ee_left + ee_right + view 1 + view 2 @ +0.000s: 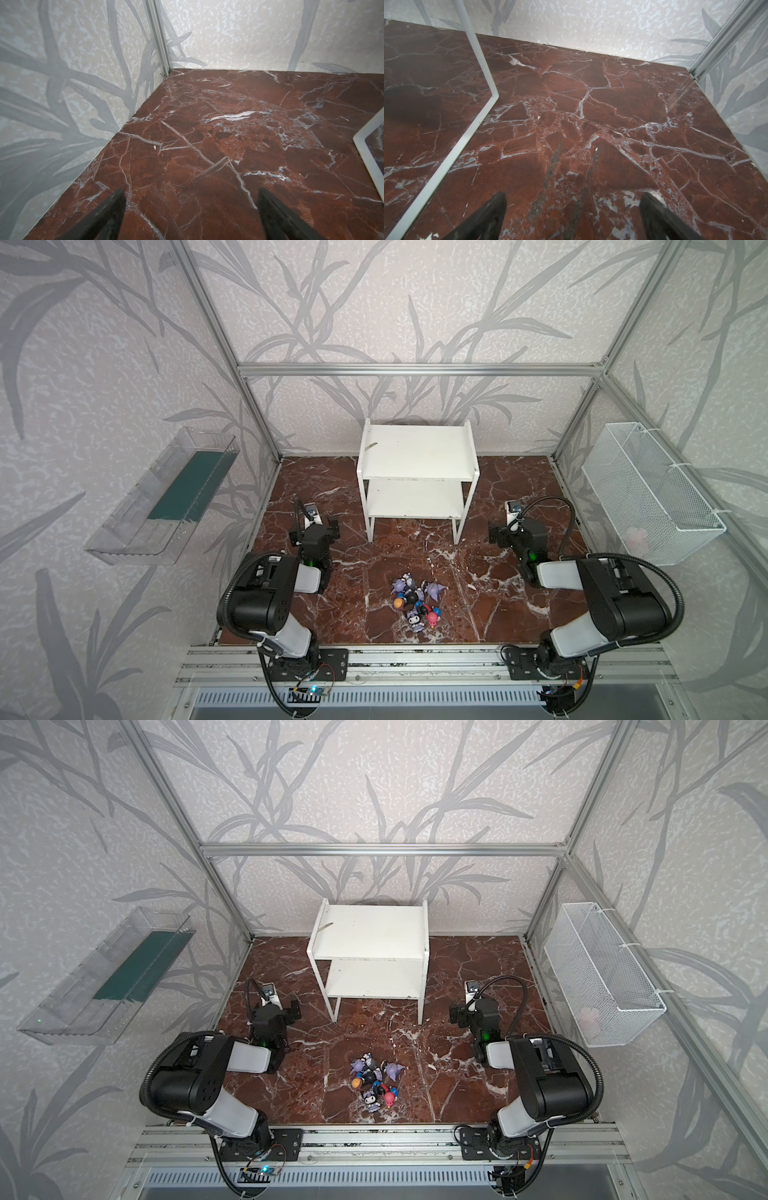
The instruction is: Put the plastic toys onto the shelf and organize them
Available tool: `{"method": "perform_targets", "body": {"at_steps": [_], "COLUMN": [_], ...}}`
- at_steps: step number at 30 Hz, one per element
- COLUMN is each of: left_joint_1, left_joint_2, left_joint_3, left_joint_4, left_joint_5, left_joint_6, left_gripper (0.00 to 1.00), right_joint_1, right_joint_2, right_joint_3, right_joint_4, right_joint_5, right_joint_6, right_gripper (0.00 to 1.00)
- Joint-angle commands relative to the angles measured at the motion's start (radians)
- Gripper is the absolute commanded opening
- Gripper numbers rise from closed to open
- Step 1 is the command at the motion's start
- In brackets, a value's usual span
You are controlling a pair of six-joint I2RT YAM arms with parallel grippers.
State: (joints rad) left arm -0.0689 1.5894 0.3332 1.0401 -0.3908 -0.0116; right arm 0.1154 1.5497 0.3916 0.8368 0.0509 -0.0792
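Note:
The plastic toys (pixel 417 602) (pixel 374 1082) lie in a tight heap on the red marble floor, near its front edge and between the two arms. Lavender pointed-ear figures (pixel 434 588), an orange head (pixel 398 603) and a pink head (pixel 433 617) show in it. The white two-tier shelf (pixel 415 448) (pixel 370 928) stands at the back centre, both boards bare. My left gripper (pixel 330 529) (pixel 191 193) hovers open over bare floor left of the shelf. My right gripper (pixel 496 535) (pixel 574 196) hovers open to the shelf's right, holding nothing.
A clear plastic tray (pixel 166 497) hangs on the left wall and a white wire basket (pixel 652 493) on the right wall, with a pale pink thing (pixel 636 537) inside. The shelf's leg (pixel 475 52) runs close to the right gripper. Aluminium posts mark the back corners.

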Motion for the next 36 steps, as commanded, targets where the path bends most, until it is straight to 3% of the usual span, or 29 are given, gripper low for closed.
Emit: {"method": "perform_targets", "body": {"at_steps": [1, 10, 18, 26, 30, 32, 36], "left_joint_1": [0.005, -0.001, -0.019, -0.105, -0.244, -0.314, -0.357], "left_joint_2": [-0.002, -0.047, -0.245, -0.411, -0.505, -0.547, -0.633], "left_joint_3": [0.016, -0.006, 0.140, 0.326, 0.361, 0.354, 0.380], "left_joint_4": [0.003, 0.011, -0.461, -1.171, -1.453, -1.514, -1.696], "left_joint_5": [-0.008, -0.015, -0.087, -0.454, -0.626, -0.640, -0.503], "left_joint_6": [-0.008, 0.004, -0.011, -0.392, -0.558, -0.600, -0.715], "left_gripper": [1.00, 1.00, 0.99, 1.00, 1.00, 1.00, 0.99], "right_joint_1": [-0.004, -0.003, -0.003, -0.003, -0.003, -0.003, -0.003], "right_joint_2": [-0.007, -0.007, -0.007, -0.005, -0.005, -0.005, -0.007], "right_joint_3": [0.018, 0.018, 0.019, 0.018, 0.019, 0.021, 0.018], "right_joint_4": [0.004, 0.003, 0.003, 0.004, 0.004, 0.000, 0.011], "right_joint_5": [-0.006, -0.006, -0.006, -0.005, -0.005, -0.008, -0.024], "right_joint_6": [-0.004, -0.004, -0.004, -0.002, -0.002, -0.001, -0.010], "right_gripper": [0.99, 0.99, 0.99, 0.99, 0.99, 0.99, 0.99]}}
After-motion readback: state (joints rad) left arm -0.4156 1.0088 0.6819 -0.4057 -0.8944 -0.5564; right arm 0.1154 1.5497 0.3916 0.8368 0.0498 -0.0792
